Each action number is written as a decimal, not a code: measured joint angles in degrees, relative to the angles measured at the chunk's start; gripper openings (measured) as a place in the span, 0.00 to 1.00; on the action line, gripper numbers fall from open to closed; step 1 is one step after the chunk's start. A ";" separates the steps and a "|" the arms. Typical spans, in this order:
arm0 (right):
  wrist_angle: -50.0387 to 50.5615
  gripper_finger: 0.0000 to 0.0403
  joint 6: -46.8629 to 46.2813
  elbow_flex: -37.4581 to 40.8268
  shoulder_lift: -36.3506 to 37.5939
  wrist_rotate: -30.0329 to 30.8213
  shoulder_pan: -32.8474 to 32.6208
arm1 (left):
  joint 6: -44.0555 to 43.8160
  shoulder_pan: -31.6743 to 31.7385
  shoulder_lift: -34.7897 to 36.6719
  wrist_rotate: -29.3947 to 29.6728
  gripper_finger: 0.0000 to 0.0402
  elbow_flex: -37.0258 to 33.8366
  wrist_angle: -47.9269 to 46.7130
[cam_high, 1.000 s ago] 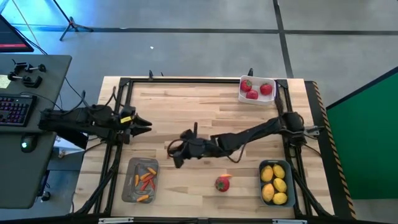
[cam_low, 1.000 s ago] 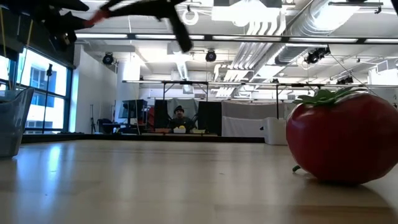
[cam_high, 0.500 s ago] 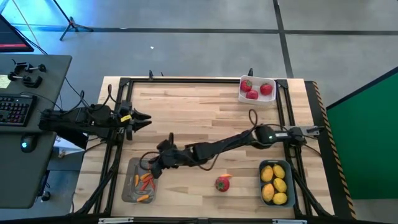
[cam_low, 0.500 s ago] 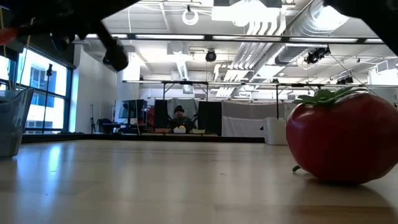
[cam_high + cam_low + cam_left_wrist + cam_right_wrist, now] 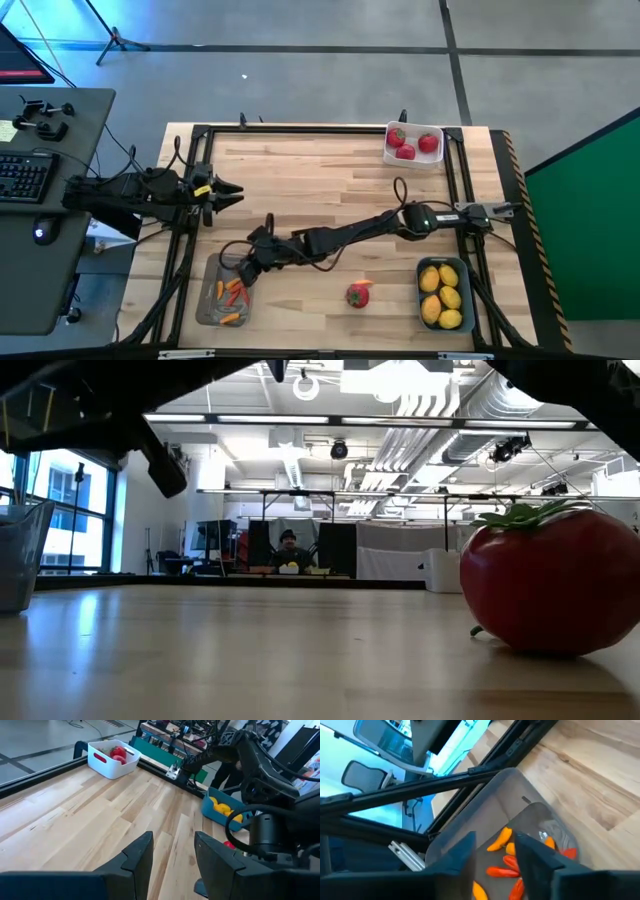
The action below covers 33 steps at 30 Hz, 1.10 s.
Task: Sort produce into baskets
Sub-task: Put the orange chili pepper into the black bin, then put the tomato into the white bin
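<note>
My right gripper (image 5: 245,270) (image 5: 495,840) reaches across the table and hangs open just above the flat grey basket (image 5: 212,305) at the near left, nothing between its fingers. Several thin orange-red peppers (image 5: 502,870) lie in that basket (image 5: 470,815). One round red fruit with a green top (image 5: 357,294) (image 5: 550,580) rests on the wood near the front edge. The white basket (image 5: 413,158) at the far right holds three red fruits. The blue basket (image 5: 444,320) at the near right holds lemons. My left gripper (image 5: 232,193) (image 5: 173,840) waits open at the table's left side.
A black frame rail (image 5: 300,128) runs around the tabletop, and its left bar passes close by the grey basket (image 5: 445,785). Bare wood lies between the baskets in the middle of the table (image 5: 330,180). A desk with a keyboard (image 5: 25,175) stands off the left edge.
My right gripper has swung from the table's middle toward the near left corner and sunk a little, ending over the grey basket. A thin orange-red thing that showed at its fingers in the low view no longer shows there.
</note>
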<state>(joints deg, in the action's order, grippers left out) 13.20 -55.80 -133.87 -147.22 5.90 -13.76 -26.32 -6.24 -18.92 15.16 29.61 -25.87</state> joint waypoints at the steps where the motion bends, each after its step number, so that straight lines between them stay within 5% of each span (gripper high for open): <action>1: 0.04 0.35 0.23 -0.37 -0.01 -0.05 0.01 | 0.01 0.00 0.00 0.00 0.32 0.00 -0.02; 10: 4.93 0.54 1.85 -1.11 2.59 -2.20 0.20 | 1.10 0.00 0.45 0.61 0.32 0.00 0.09; 23: 55.50 0.55 -11.15 -1.26 19.73 -3.95 -6.98 | 1.84 -0.02 3.13 0.44 0.33 0.02 -0.01; 29: 72.09 0.55 -15.75 -1.11 20.26 -9.32 -11.82 | 2.92 0.00 3.08 0.54 0.33 0.02 -0.09; 33: 77.09 0.55 -12.59 -1.03 20.27 -18.13 -12.22 | 3.28 -0.02 3.24 0.46 0.33 0.02 -0.02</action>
<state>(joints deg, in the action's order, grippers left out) 90.28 -68.38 -134.90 -126.96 -12.23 -25.98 -23.04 -6.26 -15.67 15.62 29.63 -25.89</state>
